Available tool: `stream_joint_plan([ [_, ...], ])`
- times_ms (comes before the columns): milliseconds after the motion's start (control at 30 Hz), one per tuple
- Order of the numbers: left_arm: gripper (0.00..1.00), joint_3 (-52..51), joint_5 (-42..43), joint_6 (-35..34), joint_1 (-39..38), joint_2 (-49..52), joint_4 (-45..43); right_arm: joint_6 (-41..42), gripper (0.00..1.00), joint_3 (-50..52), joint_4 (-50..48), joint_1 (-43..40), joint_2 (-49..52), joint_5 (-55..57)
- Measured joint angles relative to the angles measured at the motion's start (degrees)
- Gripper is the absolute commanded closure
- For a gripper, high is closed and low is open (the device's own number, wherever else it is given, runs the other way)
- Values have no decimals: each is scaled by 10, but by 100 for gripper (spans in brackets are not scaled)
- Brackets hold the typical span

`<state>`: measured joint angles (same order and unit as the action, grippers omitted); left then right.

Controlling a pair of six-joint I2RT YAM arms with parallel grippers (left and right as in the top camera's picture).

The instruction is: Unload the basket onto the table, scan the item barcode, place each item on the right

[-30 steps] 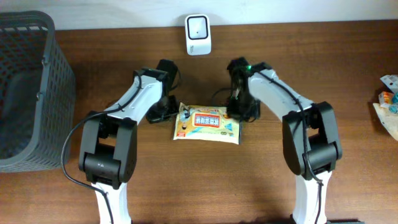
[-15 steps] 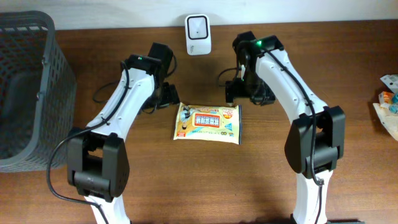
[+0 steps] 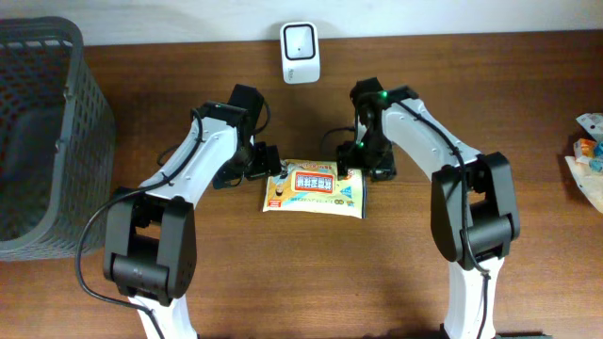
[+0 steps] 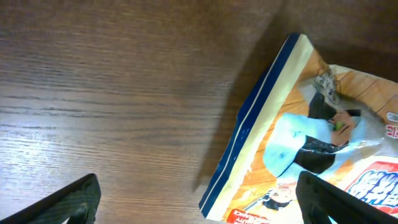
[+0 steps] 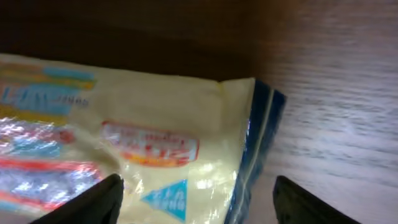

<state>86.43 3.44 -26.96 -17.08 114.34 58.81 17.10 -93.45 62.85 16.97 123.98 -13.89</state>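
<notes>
Between left pincer (image 3: pixel 261 166) and right pincer (image 3: pixel 362 169) lies the snack packet (image 3: pixel 316 189).

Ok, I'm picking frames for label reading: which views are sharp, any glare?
Overhead: sharp, evenly lit, packet print tiny. Left wrist: packet edge crisp, shadow darkening the table beside it. Right wrist: blurred, glare on the packet's lower left.

The packet (image 3: pixel 314 188) lay on the table (image 3: pixel 377 282); from it, the scanner (image 3: pixel 300 53) stood at twelve o'clock, the basket (image 3: pixel 38 141) at nine, loose wrappers (image 3: pixel 589 155) at three.
</notes>
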Motion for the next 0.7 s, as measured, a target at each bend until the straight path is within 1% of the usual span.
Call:
stream_joint_plan([
  [67,1,0,3,0,3,0,0,10,24,33,-24,0,0,-8],
  [167,1,0,6,0,13,0,0,20,24,50,-38,0,-10,-12],
  [200,1,0,7,0,19,0,0,22,27,53,-42,0,-12,-12],
  [233,1,0,7,0,26,0,0,23,40,57,-46,0,-14,-12],
  [267,1,0,7,0,32,0,0,24,56,58,-48,0,-15,-12],
  [333,1,0,7,0,47,0,1,27,93,63,-59,0,-15,-17],
  [367,1,0,7,0,52,0,1,30,96,64,-62,0,-15,-19],
  [533,1,0,7,0,58,0,0,40,96,69,-65,0,-13,-23],
  [600,1,0,7,0,57,0,0,40,96,57,-45,0,-11,-23],
  [700,1,0,7,0,57,0,-1,39,96,8,1,0,-10,-19],
])
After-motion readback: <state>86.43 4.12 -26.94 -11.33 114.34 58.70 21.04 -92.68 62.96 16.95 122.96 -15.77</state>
